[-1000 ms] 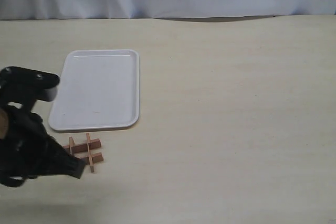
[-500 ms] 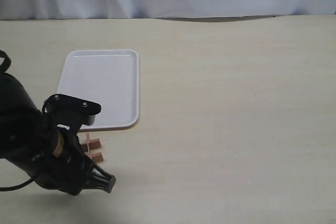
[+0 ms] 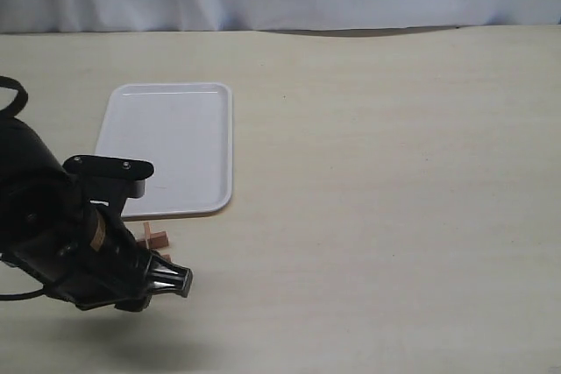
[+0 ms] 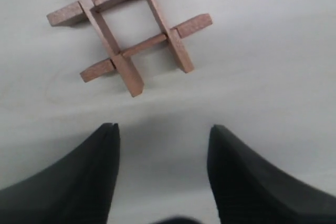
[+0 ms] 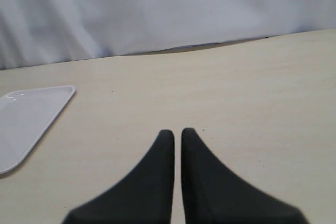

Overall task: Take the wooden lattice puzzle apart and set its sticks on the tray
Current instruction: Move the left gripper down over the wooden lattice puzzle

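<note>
Left hand point(image 4: 163, 127) hovering by the wooden lattice puzzle point(image 4: 98, 19)
Toward the counter's point(image 3: 394, 216) left edge, the white tray point(image 3: 175, 142) is lying flat. The left hand is holding its fingers apart and the right hand point(image 5: 177, 132) its fingers together. The assembled puzzle is resting just beside the tray.

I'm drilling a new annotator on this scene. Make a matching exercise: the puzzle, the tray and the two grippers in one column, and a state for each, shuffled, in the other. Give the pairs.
Column one
1. wooden lattice puzzle
2. tray
3. left gripper
4. right gripper

Column two
a. jaws closed, nothing held
b. white, nothing visible on it
c. jaws open, nothing between them
d. assembled, lying on the table

Pairs: 1-d, 2-b, 3-c, 4-a
</note>
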Controlling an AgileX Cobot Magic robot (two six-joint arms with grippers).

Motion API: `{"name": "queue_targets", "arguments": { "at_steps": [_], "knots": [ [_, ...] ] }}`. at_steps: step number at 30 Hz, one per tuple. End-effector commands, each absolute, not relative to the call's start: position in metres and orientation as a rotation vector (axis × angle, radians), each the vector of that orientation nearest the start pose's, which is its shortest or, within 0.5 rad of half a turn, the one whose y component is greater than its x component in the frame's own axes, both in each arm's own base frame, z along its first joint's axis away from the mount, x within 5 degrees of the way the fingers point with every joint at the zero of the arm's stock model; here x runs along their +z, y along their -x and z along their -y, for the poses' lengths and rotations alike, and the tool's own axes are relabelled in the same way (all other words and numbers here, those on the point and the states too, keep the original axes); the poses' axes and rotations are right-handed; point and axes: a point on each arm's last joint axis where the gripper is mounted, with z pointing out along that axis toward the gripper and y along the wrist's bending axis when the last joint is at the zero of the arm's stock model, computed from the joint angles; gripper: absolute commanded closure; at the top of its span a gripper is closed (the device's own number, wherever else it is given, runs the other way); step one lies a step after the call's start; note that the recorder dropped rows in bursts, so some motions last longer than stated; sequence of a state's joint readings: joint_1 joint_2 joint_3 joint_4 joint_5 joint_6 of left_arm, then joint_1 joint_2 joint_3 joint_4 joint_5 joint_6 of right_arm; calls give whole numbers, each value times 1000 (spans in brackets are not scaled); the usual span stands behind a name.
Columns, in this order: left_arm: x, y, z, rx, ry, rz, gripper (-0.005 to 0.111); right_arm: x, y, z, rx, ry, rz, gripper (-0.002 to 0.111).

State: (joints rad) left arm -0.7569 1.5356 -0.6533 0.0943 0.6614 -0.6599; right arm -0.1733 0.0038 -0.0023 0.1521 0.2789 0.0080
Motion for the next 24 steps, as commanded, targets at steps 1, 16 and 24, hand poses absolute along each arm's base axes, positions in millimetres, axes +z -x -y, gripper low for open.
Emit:
{"name": "queue_targets", "arguments": {
  "at_steps": [1,16,24],
  "knots": [
    [146,-174,157,-50,-213,-3007,60,188,-55,6,24,-255,-1747,104],
    [134,-177,154,48,-202,-3017,60,188,-55,6,24,-255,-1747,104],
    [135,-182,158,-9,-143,-2967,62,188,-55,6,24,-255,-1747,104]
  ]
}}
